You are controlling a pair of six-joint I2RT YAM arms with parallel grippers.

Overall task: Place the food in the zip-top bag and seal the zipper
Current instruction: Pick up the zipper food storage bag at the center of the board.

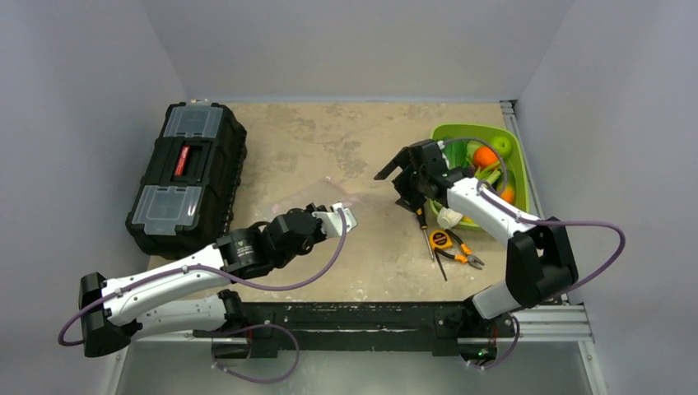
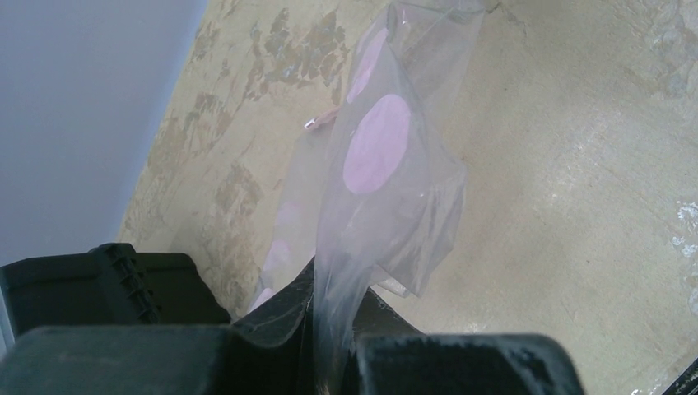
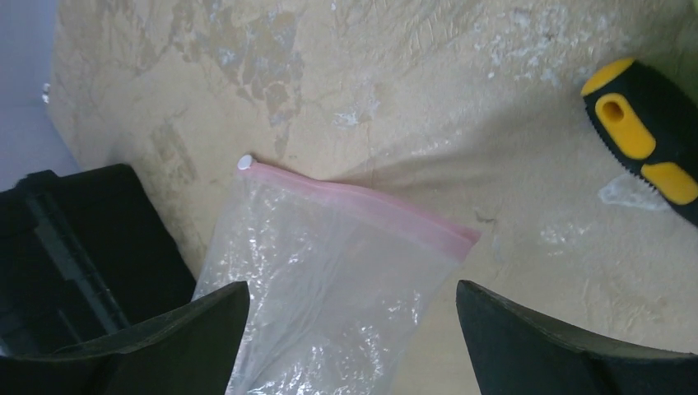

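Observation:
The clear zip-top bag (image 1: 317, 197) hangs over the middle of the table. My left gripper (image 1: 346, 219) is shut on one edge of it; in the left wrist view the plastic (image 2: 387, 189) runs up out of the closed jaws (image 2: 337, 284). My right gripper (image 1: 407, 178) is open and empty above the bag's mouth end. In the right wrist view the bag (image 3: 329, 280) shows between the spread fingers (image 3: 197, 321), with the pink zipper (image 3: 362, 202) across its top. The food is clearly visible; green items in the bin sit partly behind my right arm.
A black toolbox (image 1: 188, 177) stands at the left. A lime-green bin (image 1: 451, 132) with orange and green fruits is at the back right. A screwdriver (image 1: 424, 230), a tape measure (image 1: 442, 239) and pliers (image 1: 461, 257) lie near the right arm.

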